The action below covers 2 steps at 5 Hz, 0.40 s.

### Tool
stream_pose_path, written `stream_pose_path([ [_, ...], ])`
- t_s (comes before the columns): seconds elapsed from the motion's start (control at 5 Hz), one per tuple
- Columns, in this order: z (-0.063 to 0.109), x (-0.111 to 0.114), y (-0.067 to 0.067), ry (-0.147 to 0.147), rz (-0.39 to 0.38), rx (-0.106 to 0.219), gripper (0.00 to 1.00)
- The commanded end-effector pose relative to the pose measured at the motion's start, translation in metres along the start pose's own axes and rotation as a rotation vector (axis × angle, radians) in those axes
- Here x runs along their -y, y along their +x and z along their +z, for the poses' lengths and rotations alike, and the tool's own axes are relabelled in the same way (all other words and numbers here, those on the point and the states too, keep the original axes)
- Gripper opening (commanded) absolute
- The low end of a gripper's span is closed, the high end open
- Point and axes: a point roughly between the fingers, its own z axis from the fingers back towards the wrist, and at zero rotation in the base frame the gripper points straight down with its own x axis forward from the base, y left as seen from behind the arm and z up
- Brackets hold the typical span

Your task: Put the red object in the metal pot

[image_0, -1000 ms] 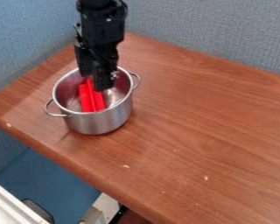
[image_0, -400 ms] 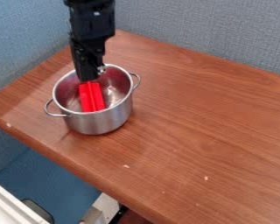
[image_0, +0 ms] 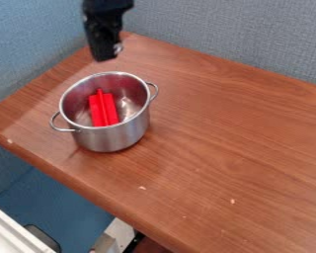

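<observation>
My hand is above the metal pot, apart from it, and its fingers are together; the red block lies inside the pot, which stands on the bench

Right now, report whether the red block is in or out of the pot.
In: the red block sits inside the pot's rim.

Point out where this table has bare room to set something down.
The widest bare patch is the wooden table right of the pot in the view, running to the grey partition behind. A smaller one lies below the pot, along the table's near-left edge. It is crowded inside the pot, where the red block sits, and above it, near the gripper.
</observation>
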Motion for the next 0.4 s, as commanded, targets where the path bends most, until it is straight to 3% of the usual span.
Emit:
stream_pose_path([
  [0.0, 0.033, 0.014, -0.006, 0.086, -0.089, 0.088, 0.00],
  [0.2, 0.043, 0.021, -0.016, 0.082, -0.135, 0.127, 0.00],
])
